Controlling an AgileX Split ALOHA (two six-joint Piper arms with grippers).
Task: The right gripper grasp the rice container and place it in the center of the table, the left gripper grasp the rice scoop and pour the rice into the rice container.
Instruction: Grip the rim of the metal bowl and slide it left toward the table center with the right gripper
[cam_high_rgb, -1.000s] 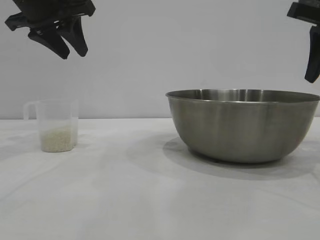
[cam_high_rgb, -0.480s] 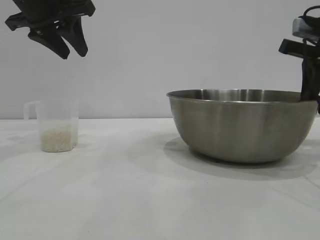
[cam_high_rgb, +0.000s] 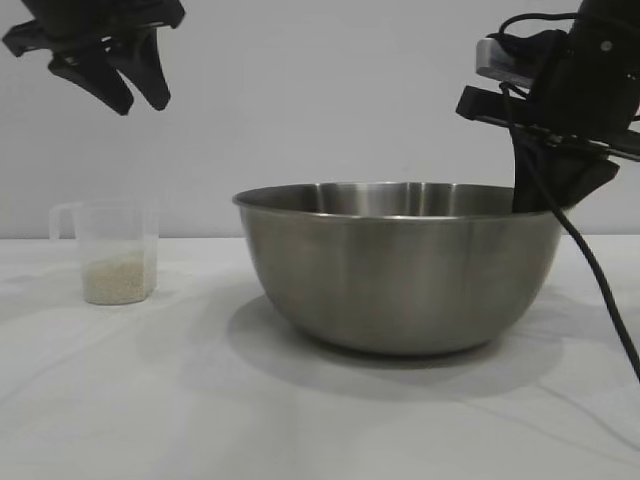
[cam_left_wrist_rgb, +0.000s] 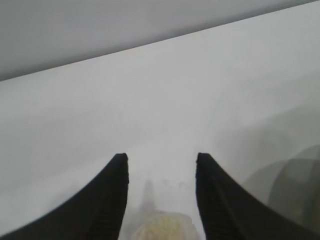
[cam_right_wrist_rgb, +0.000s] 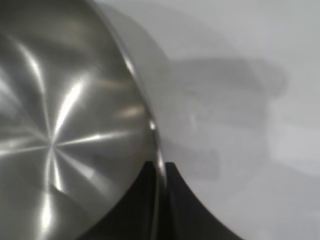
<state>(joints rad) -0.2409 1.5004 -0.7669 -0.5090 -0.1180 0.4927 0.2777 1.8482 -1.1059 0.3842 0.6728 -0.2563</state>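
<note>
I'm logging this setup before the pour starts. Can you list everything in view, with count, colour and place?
rice container: one, brushed steel bowl, mid-table, rim pinched by the right gripper.
rice scoop: one, clear plastic cup with side handle, upright at the table's left.
rice: one pale off-white heap, in the bottom of the scoop.
table: one, white cloth.
left gripper: one, black, open, in the air above the scoop.
right gripper: one, black, shut on the bowl's right rim.

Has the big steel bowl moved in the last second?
Yes. The large round stainless-steel bowl has slid left across the white-clothed table, closer to the stationary clear plastic measuring cup.
</note>
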